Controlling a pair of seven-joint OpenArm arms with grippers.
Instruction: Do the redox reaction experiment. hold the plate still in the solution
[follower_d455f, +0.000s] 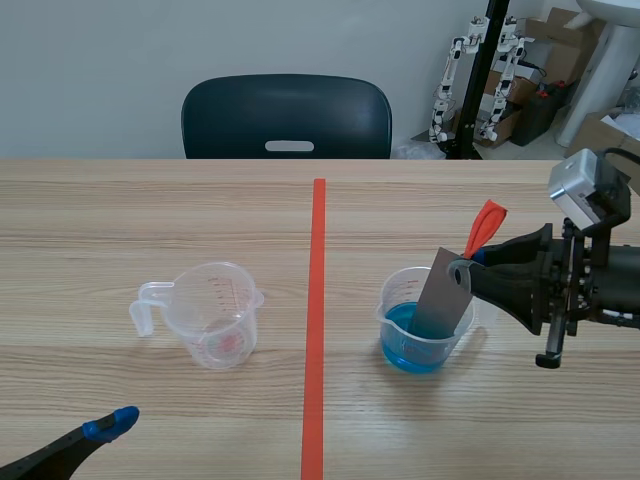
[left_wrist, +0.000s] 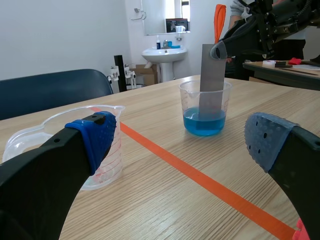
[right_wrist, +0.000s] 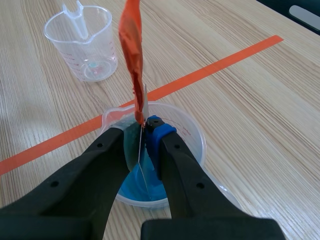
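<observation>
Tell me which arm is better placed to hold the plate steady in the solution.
Right. The right gripper is shut on the plate, which stands in the blue solution. The left gripper is open, far off near the clear cup.

Plate (follower_d455f: 438, 298): flat mid-grey, topped by an orange-red tag (follower_d455f: 486, 224); solution (follower_d455f: 405, 350): bright blue, in a clear colourless beaker (follower_d455f: 390, 300) with faint red marks. Measuring cup (follower_d455f: 212, 318): clear, with red printed scale lines and a pinkish tinge at its base. Worktop (follower_d455f: 150, 220): pale wood grain, crossed by one orange-red tape line (follower_d455f: 318, 300); jaws: black, with blue dotted pads (left_wrist: 95, 135); chair (follower_d455f: 287, 115): dark blue-black, with a white slot.
</observation>
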